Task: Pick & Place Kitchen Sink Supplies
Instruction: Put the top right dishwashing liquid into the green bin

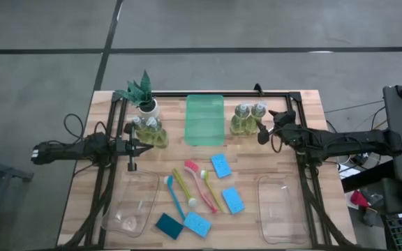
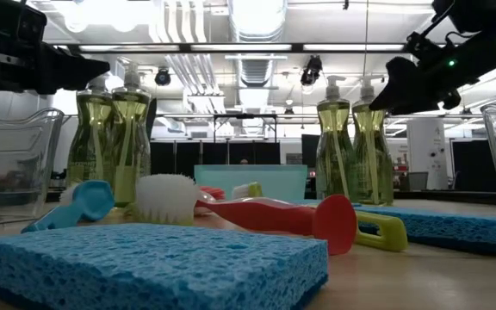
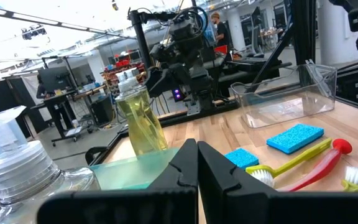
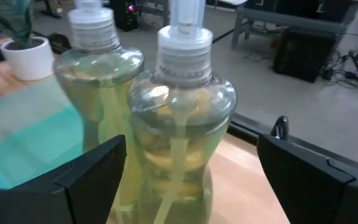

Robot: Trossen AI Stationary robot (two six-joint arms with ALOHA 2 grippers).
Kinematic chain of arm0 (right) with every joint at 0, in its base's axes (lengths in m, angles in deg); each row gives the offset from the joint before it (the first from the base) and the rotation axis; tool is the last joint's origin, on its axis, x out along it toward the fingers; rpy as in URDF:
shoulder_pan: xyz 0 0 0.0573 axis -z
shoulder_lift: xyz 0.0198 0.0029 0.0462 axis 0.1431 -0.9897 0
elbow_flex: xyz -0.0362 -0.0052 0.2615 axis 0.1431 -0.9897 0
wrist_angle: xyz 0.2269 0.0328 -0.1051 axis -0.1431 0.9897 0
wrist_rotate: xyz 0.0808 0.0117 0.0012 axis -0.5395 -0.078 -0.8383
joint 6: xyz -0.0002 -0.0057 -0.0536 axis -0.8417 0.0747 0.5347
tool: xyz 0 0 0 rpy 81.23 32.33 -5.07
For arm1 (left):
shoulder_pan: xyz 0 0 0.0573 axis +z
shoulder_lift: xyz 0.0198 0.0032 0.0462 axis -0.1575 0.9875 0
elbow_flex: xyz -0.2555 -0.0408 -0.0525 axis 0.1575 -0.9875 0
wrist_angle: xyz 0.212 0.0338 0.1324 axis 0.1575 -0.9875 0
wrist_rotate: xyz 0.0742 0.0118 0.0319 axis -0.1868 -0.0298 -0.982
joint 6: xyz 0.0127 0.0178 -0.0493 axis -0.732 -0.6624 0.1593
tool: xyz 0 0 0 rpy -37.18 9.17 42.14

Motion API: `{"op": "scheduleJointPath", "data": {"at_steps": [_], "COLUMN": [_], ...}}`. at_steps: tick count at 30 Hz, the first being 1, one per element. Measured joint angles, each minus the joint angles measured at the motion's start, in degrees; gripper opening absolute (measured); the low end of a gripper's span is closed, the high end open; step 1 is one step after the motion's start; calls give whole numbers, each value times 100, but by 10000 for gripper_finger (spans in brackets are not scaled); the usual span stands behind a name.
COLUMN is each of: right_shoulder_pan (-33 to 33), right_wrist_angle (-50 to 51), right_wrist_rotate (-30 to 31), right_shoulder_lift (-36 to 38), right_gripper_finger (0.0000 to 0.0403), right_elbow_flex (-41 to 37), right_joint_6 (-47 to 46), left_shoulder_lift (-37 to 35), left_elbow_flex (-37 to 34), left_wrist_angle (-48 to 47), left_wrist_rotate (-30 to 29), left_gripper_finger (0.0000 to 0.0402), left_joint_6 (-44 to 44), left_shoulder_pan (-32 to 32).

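Note:
Two pairs of clear pump bottles of yellow-green soap stand upright on the table: the left pair and the right pair. My right gripper is open at the right pair. In the right wrist view its fingers stand on either side of the nearer bottle, apart from it. My left gripper is shut and hovers just near of the left pair, one of whose bottles shows close beside it. Blue sponges, a teal sponge and several brushes lie flat mid-table.
A green tray lies between the bottle pairs. A spiky plant in a white pot stands behind the left pair. Clear bins sit near-left and near-right. A black frame runs along the far edge.

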Motion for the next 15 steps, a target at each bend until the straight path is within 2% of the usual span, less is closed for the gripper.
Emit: {"op": "scheduleJointPath", "data": {"at_steps": [15], "right_shoulder_pan": [415], "right_wrist_angle": [-1247], "right_wrist_rotate": [-288], "right_shoulder_lift": [-903], "right_gripper_finger": [358], "right_elbow_flex": [11], "right_joint_6": [799], "left_shoulder_lift": [-2], "left_elbow_flex": [0], "left_wrist_angle": [0], "left_wrist_rotate": [2], "left_gripper_finger": [0], "left_joint_6": [-1], "left_shoulder_pan": [2]}}
